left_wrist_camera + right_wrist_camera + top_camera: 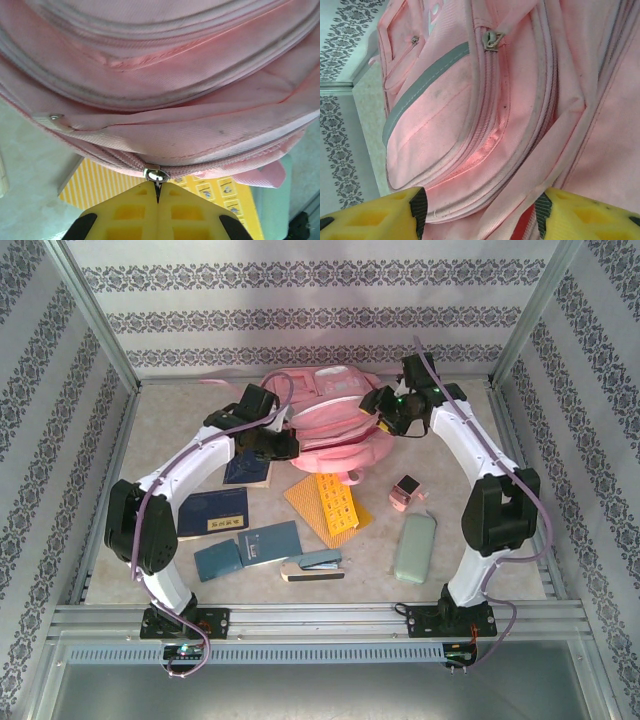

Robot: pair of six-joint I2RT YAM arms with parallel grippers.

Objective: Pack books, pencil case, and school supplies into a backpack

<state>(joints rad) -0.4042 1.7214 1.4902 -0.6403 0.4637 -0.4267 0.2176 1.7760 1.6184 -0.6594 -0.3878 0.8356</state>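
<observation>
The pink backpack lies at the back middle of the table. At its left side my left gripper is shut on a metal zipper pull that hangs from the slider. My right gripper is open over the backpack's right side, with pink fabric and a strap between its fingers. On the table in front lie two navy books, a yellow book, two teal books, the blue-and-beige stapler and the pale green pencil case.
A small pink box sits right of the yellow book. Metal frame rails run along the near edge, and patterned walls close in the sides and back. A second zipper pull shows on a front pocket.
</observation>
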